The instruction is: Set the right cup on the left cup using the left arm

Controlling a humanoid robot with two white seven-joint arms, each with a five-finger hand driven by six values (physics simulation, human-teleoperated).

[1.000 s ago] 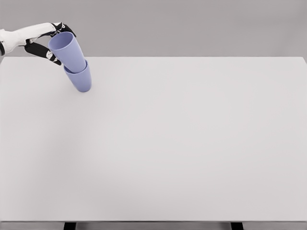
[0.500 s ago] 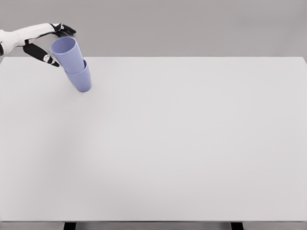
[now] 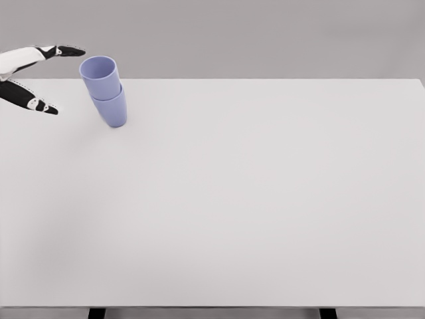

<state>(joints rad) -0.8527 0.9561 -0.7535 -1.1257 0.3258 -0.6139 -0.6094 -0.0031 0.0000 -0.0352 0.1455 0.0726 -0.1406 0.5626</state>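
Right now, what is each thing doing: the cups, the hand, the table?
Upper lilac plastic cup: nested in the lower one, tilted left, mouth up, not held.
Lower lilac plastic cup: standing on the table, tilted, holding the upper cup.
Left white robot hand: open, apart from the cups.
White flat table: bearing the stack.

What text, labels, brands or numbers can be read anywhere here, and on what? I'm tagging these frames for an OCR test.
None: no word, number, logo or sign is readable in the head view.
The upper cup and lower cup are plain blue-violet.
The table is bare white where it shows.
The left hand, open beside the cups, carries no marking.
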